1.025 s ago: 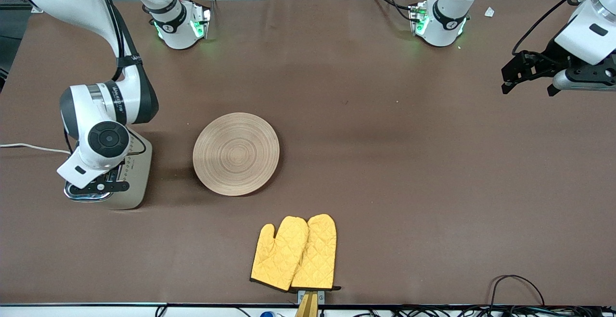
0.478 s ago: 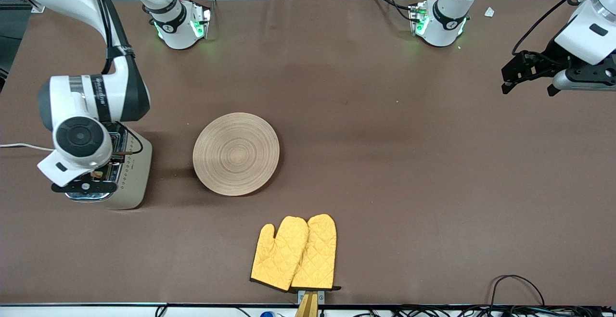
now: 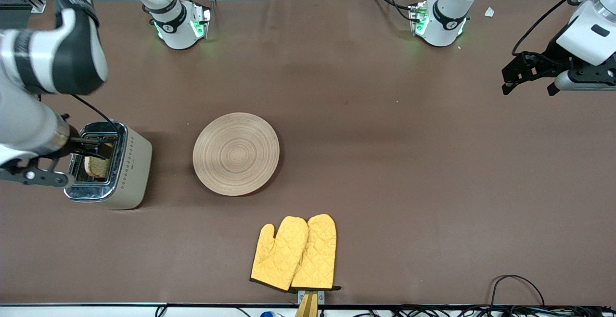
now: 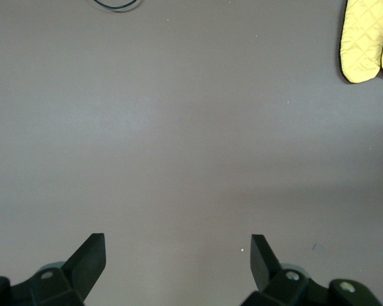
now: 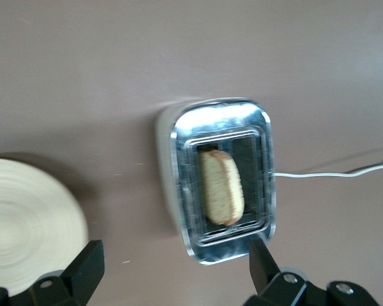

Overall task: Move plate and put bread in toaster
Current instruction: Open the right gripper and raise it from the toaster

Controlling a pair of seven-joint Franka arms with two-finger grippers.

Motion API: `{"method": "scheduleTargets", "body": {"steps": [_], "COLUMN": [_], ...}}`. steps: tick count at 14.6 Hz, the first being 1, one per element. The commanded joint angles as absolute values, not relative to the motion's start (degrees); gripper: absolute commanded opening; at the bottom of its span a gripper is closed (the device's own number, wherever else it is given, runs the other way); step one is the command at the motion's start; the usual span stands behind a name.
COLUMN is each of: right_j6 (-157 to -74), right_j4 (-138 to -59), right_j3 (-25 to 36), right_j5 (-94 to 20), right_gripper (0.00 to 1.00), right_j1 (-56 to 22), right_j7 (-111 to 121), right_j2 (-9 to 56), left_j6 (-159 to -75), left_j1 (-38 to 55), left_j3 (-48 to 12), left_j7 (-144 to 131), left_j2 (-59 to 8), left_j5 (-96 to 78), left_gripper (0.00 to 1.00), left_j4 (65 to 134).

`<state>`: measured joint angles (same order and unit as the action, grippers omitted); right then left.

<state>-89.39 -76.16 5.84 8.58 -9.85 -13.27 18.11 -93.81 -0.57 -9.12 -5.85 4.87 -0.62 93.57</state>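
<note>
Even, diffuse overhead light falls on the brown table (image 3: 385,163), with no hard glare. Soft shadows lie beside the plate (image 3: 236,154) and the toaster (image 3: 126,172), whose chrome top shows mild reflections. The right arm's wrist is motion-blurred in the front view; the right wrist view is slightly soft, the left wrist view sharp

Wooden plate (image 3: 236,154), shiny chrome-topped toaster (image 3: 107,167)
</note>
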Motion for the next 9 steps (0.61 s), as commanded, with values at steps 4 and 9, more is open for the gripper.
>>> {"method": "scheduleTargets", "body": {"steps": [4,9], "right_j6": [-88.33,-87.98], "right_j4": [-76.37,-76.20], "right_j3": [4.83,5.27], "right_j5": [-5.54,-5.10], "right_gripper": [1.00,1.00], "right_j1": [-4.13,-3.52], "right_j7": [-12.75,-0.79], "right_j2": [9.59,9.84], "left_j6": [-92.81,-92.81], "left_j1": [-0.70,-0.70], "left_j3": [-9.32,-9.32], "left_j7": [-5.19,-5.19], "left_j2": [2.99,2.99], "left_j5": [0.26,0.26], "left_gripper": [1.00,1.00], "left_j4": [89.04,89.03]}}
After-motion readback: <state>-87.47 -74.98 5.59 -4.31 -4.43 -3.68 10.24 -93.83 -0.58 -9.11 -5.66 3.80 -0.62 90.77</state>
